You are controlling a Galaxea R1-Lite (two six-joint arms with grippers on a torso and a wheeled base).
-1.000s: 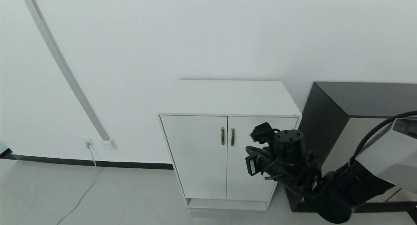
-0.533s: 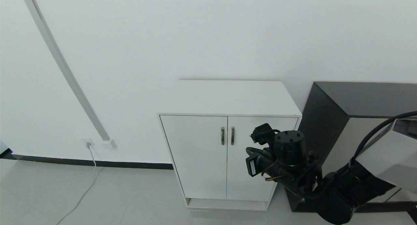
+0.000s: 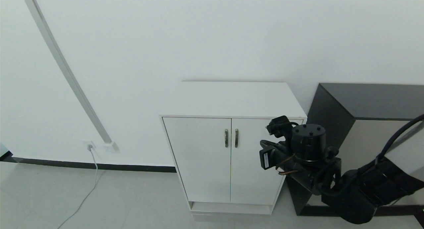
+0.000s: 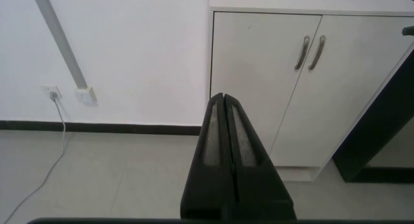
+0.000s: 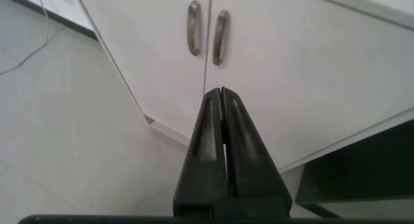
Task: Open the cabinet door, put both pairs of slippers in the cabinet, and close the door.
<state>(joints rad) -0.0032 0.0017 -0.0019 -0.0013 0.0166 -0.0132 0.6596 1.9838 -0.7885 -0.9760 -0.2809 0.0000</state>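
The cabinet (image 3: 232, 99), white and two-doored, stands on the tiled floor (image 3: 132, 202) against a white wall with both doors shut. Nearest the camera, the right arm (image 3: 308, 156) is raised before the cabinet's right-hand door (image 3: 251, 186), covering that door's upper outer part. The right gripper (image 5: 223, 94) has its fingers pressed flat together with nothing between them. It points at the cabinet front below the handles, close to the seam where the doors meet and short of the panels. The left gripper (image 4: 224, 98) is also empty, its fingers closed tight against each other. It hangs well back from the cabinet, aimed at the lower outer edge of the left-hand door (image 3: 198, 159).

On the cabinet front, two slim metal handles (image 3: 226, 138) stand upright side by side, one on each side of the centre seam. A shallow recess runs under the doors at the cabinet's foot.

A dark, glossy unit (image 3: 364, 99) stands just beside the cabinet on its right. Farther off to the cabinet's left, a wall socket (image 3: 89, 145) sits low on the wall, with a grey cable (image 3: 82, 199) trailing from it across the floor. A pale conduit (image 3: 66, 70) climbs the wall at a slant above the socket, and a black skirting strip (image 3: 99, 166) runs along the wall's base.
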